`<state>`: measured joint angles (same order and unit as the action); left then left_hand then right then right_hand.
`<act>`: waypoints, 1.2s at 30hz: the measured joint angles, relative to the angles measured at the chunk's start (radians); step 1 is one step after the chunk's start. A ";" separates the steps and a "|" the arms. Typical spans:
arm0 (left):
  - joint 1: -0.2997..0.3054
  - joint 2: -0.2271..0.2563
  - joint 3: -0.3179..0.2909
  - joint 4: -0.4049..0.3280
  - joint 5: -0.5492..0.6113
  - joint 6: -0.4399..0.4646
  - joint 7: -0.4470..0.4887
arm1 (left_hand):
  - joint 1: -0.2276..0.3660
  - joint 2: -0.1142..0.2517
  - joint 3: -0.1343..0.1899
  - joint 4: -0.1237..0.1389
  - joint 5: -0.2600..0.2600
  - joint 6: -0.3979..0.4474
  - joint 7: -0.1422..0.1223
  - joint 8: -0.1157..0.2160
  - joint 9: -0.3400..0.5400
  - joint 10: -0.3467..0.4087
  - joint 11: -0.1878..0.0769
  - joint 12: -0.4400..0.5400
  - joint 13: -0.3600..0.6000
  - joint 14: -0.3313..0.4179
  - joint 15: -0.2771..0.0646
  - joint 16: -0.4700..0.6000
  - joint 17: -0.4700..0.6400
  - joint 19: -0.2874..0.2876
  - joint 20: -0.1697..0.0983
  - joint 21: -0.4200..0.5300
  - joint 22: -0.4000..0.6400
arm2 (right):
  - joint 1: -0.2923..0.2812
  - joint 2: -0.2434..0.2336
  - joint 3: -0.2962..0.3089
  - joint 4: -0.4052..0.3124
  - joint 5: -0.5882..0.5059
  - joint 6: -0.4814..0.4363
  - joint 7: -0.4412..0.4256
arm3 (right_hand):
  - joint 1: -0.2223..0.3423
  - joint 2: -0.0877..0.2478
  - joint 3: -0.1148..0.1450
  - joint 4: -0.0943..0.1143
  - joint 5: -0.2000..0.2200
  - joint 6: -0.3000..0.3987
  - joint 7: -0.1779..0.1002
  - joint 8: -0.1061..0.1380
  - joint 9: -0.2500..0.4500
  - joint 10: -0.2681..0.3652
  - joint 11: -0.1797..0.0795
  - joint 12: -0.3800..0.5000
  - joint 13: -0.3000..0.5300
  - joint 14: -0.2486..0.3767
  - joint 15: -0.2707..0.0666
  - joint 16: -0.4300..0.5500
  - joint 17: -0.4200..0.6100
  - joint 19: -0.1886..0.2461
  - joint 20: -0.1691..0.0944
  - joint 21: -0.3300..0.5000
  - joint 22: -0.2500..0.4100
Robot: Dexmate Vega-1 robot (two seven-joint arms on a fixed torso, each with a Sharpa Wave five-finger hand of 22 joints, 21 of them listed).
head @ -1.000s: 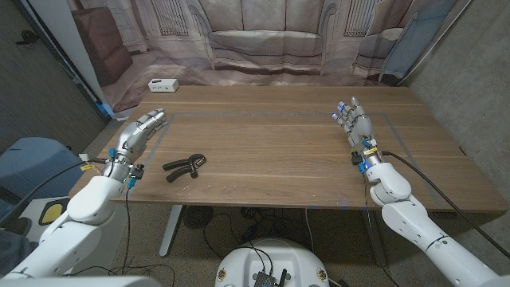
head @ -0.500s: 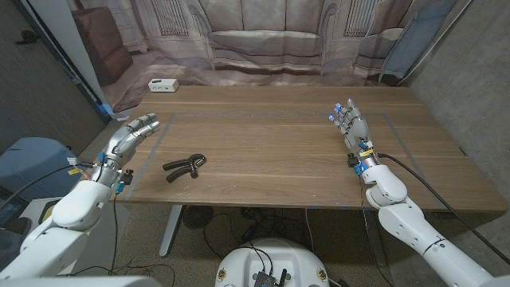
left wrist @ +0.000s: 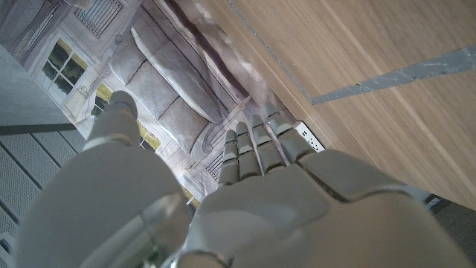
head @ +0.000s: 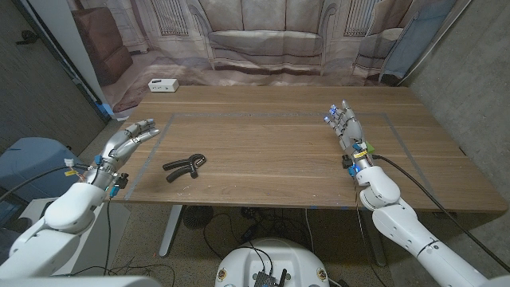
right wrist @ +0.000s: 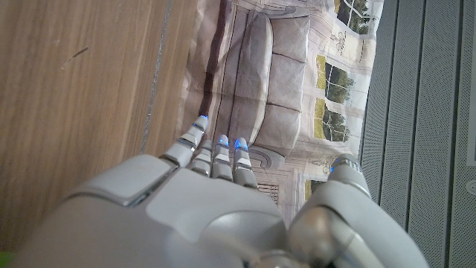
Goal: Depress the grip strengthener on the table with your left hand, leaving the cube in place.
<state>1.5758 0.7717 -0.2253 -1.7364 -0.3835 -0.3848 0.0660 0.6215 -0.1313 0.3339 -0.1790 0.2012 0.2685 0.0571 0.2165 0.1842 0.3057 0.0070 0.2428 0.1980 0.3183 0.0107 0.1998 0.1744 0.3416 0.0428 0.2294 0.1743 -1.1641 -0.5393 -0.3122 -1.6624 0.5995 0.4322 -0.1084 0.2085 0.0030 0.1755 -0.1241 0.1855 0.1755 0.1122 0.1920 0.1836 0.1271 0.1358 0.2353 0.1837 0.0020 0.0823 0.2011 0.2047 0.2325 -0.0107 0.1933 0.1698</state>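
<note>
Left hand (head: 127, 142) has drawn back toward the table's (head: 271, 159) left edge (right hand (head: 348, 129) shifted slightly too).

1. Head view: fixed high camera looking down over the wooden table (head: 271, 151) toward a printed sofa backdrop (head: 263, 40).
2. Left wrist view: very close behind the left hand (left wrist: 260, 201), facing along it (picture turned); table and backdrop shared.
3. Right wrist view: equally close behind the right hand (right wrist: 193, 208); apparently the same backdrop.
</note>
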 measured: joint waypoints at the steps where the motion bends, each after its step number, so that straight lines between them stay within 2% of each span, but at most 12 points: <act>1: 0.000 0.000 0.000 0.000 0.008 0.005 0.003 | 0.000 0.000 0.000 0.000 0.000 0.002 0.002 0.000 0.000 0.000 0.000 0.000 0.000 0.000 0.000 0.000 0.000 0.000 0.000 0.000 0.000 | 0.000 0.001 -0.001 0.000 0.000 0.000 0.000 | 0.000 0.000 0.000 0.000 0.000 0.003 -0.003 0.000 0.000 0.000 0.000 0.000 0.000 0.002 0.002 0.000 0.000 0.002 -0.002 0.000 0.000; 9: 0.038 0.014 -0.044 -0.035 0.087 0.058 0.034 | 0.011 0.000 -0.003 0.003 0.000 0.002 0.002 0.000 0.000 0.000 0.000 0.000 0.000 0.005 0.005 0.000 0.000 0.005 0.005 0.000 0.000 | 0.000 0.007 -0.009 -0.003 -0.016 -0.001 -0.015 | 0.004 0.004 0.000 0.000 0.000 0.005 -0.005 0.000 0.000 0.000 0.000 0.000 0.000 0.011 0.000 0.000 0.000 0.006 0.002 0.000 0.000; 13: 0.038 0.014 -0.044 -0.035 0.143 0.105 0.054 | 0.011 0.000 0.000 0.008 0.000 0.012 0.002 0.000 0.000 0.007 0.003 0.000 0.000 0.011 0.000 0.000 0.000 0.009 0.002 0.000 0.000 | 0.005 0.012 -0.014 -0.003 -0.016 -0.001 -0.015 | 0.004 0.004 0.000 0.000 0.000 0.009 -0.009 0.000 0.000 0.004 -0.004 0.000 0.000 0.011 0.000 0.000 0.000 0.007 0.004 0.000 0.000; 14: 0.062 0.019 -0.071 -0.066 0.157 0.116 0.058 | 0.011 0.000 0.000 0.008 0.000 0.012 0.002 0.000 0.000 0.010 0.001 0.000 0.000 0.014 0.004 0.000 0.000 0.011 0.000 0.000 0.000 | 0.007 0.014 -0.015 -0.003 -0.020 -0.001 -0.018 | 0.004 0.004 0.000 0.000 0.000 0.010 -0.011 0.000 0.000 0.004 -0.004 0.000 0.000 0.014 -0.004 0.000 0.000 0.007 0.004 0.000 0.000; 16: 0.062 0.019 -0.071 -0.066 0.188 0.143 0.068 | 0.011 0.000 0.000 0.008 0.000 0.012 0.002 0.000 0.000 0.011 0.000 0.000 0.000 0.018 0.003 0.000 0.000 0.015 0.005 0.000 0.000 | 0.010 0.016 -0.018 -0.001 -0.020 -0.001 -0.018 | 0.004 0.004 0.000 0.000 0.000 0.011 -0.011 0.000 0.000 0.005 -0.005 0.000 0.000 0.014 -0.004 0.000 0.000 0.007 0.004 0.000 0.000; 18: 0.084 0.021 -0.092 -0.104 0.212 0.162 0.074 | 0.016 -0.006 -0.004 0.012 0.000 0.021 0.000 0.000 0.000 0.013 0.002 0.000 0.000 0.021 0.000 0.000 0.000 0.016 0.005 0.000 0.000 | 0.012 0.018 -0.020 0.000 -0.025 0.001 -0.018 | 0.004 0.004 0.000 0.000 0.000 0.010 -0.011 0.000 0.000 0.011 0.000 0.000 0.000 0.018 0.000 0.000 0.000 0.007 0.004 0.000 0.000; 22: 0.097 0.022 -0.104 -0.129 0.273 0.212 0.083 | 0.016 -0.005 -0.004 0.012 0.000 0.025 0.004 0.000 0.000 0.020 0.002 0.000 0.000 0.021 0.000 0.000 0.000 0.016 0.005 0.000 0.000 | 0.016 0.022 -0.024 0.001 -0.028 0.001 -0.020 | 0.004 0.004 0.000 0.000 0.000 0.014 -0.007 0.000 0.000 0.011 0.000 0.000 0.000 0.020 -0.002 0.000 0.000 0.007 0.004 0.000 0.000; 32: 0.125 0.029 -0.142 -0.206 0.387 0.312 0.062 | 0.022 0.001 -0.006 0.014 0.000 0.028 0.000 0.000 0.000 0.023 -0.002 0.000 0.000 0.027 -0.006 0.000 0.000 0.020 0.001 0.000 0.003 | 0.018 0.030 -0.030 0.001 -0.035 0.001 -0.029 | 0.004 0.004 0.000 0.000 0.000 0.016 -0.005 0.000 0.000 0.011 0.000 -0.006 0.000 0.021 -0.004 0.000 0.000 0.016 0.002 0.000 0.000; 35: 0.125 0.029 -0.142 -0.206 0.421 0.344 0.044 | 0.028 -0.004 -0.007 0.015 0.000 0.031 -0.003 0.000 0.000 0.023 -0.002 0.000 0.000 0.045 -0.010 0.004 0.000 0.029 0.001 0.000 0.005 | 0.018 0.032 -0.032 0.003 -0.035 0.001 -0.029 | 0.004 0.004 0.000 0.000 0.000 0.016 -0.005 0.000 0.000 0.011 0.000 -0.006 0.000 0.021 -0.004 0.000 0.000 0.016 0.002 0.000 0.000; 36: 0.130 0.038 -0.156 -0.235 0.430 0.352 0.039 | 0.028 -0.004 -0.007 0.015 0.000 0.032 -0.004 0.000 0.000 0.027 -0.005 0.000 0.000 0.046 -0.011 0.004 0.000 0.029 0.001 0.000 0.005 | 0.018 0.032 -0.032 0.004 -0.035 0.002 -0.031 | 0.004 0.004 0.000 0.000 0.000 0.016 -0.005 0.000 0.000 0.011 0.000 -0.006 0.000 0.021 -0.004 0.000 0.000 0.016 0.002 0.000 0.000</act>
<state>1.7061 0.8094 -0.3811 -1.9714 0.0461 -0.0329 0.1045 0.6492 -0.1353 0.3268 -0.1636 0.2012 0.3003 0.0535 0.2165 0.1840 0.3327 0.0016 0.2428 0.1979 0.3646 0.0000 0.2040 0.1744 0.3710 0.0435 0.2293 0.1796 -1.1457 -0.5068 -0.3444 -1.6583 0.5644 0.4345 -0.1389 0.2126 0.0071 0.1755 -0.1241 0.1855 0.1913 0.1072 0.1920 0.1836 0.1377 0.1358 0.2291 0.1836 0.0232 0.0786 0.2011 0.2049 0.2487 -0.0090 0.1932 0.1697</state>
